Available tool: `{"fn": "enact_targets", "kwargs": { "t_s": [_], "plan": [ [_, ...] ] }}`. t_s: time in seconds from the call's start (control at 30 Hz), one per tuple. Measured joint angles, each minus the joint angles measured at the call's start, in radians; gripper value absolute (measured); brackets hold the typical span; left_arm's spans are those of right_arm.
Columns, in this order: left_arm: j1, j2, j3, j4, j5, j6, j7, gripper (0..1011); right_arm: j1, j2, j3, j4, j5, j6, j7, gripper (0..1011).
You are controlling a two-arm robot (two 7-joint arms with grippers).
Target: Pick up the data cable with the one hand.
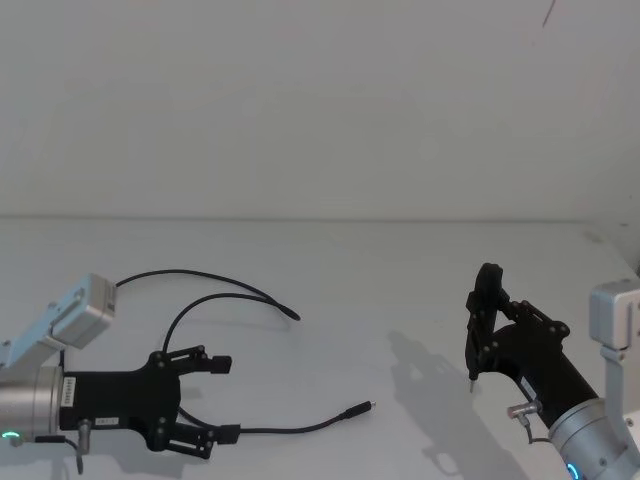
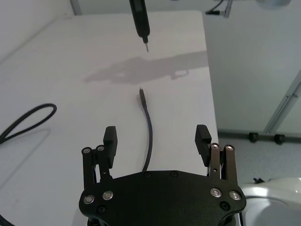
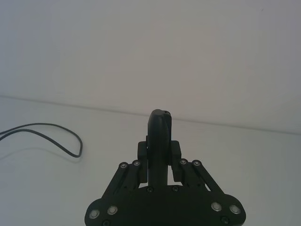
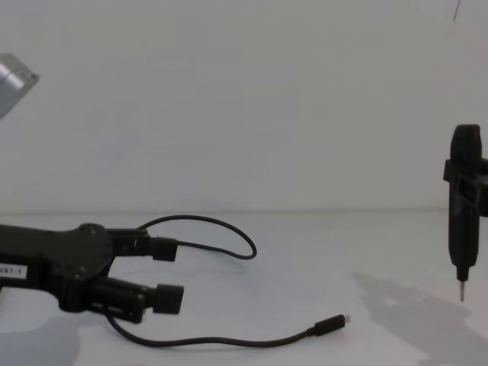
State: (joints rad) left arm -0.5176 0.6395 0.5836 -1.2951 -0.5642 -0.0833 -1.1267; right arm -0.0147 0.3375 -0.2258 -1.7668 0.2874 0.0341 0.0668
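Left claw (image 1: 226, 400) open over the cable (image 1: 290, 430), which points to 3 o'clock; right claw (image 1: 490, 325), gripping a pen tool (image 1: 482, 295), is farther.

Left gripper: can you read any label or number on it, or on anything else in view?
"97-1": the end of the white label on the left gripper body, chest view; its start is cut off by the picture's edge.
Two small white labels on the same body, head view: too small to read.
No text on the data cable, the right gripper or its pen-shaped tool.
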Motion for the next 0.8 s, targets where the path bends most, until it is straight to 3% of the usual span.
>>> {"fn": "enact_targets", "kwargs": {
  "t_s": [0.43,0.8],
  "plan": [
    [-0.056,0.0,0.066,0.064,0.084,-0.024,-0.031,1001,0.0,0.0,0.0,0.0,0.0,0.0,0.0,279],
    [-0.102,-0.029,0.111,0.134,0.134,-0.054,-0.051,1001,0.0,0.0,0.0,0.0,0.0,0.0,0.0,279]
  ]
}}
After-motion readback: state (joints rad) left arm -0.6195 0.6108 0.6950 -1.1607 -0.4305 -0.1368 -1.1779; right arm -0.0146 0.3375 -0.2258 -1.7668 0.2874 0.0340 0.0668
